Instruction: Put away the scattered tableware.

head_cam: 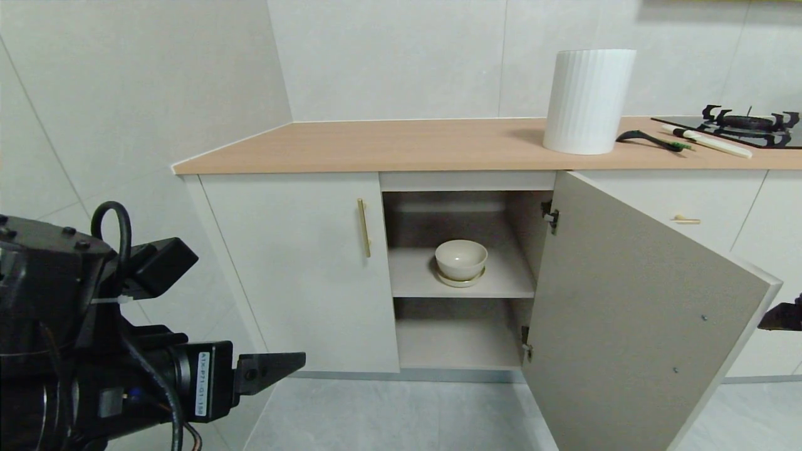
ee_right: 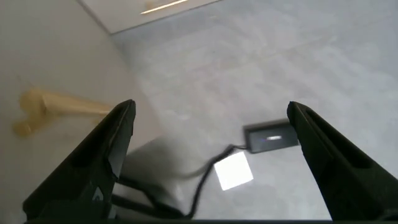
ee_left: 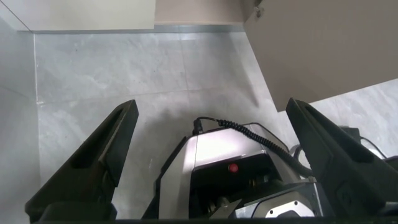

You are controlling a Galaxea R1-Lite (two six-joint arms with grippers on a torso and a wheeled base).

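Left gripper [ee_left: 211, 107] and right gripper [ee_right: 211, 107]: fingers released, the right just beside the open grey cupboard door's [head_cam: 626, 313] gold bar handle [ee_right: 59, 104]. Cream ceramic bowl [head_cam: 461, 258] rests on the upper cupboard shelf [head_cam: 413, 275]; the black long-handled spoon [head_cam: 645, 139] on the wooden desk [head_cam: 376, 147] likely needs a low, centred pinch.

R gripper [ee_right: 210, 107] jaws wide, near door handle [ee_right: 59, 104]
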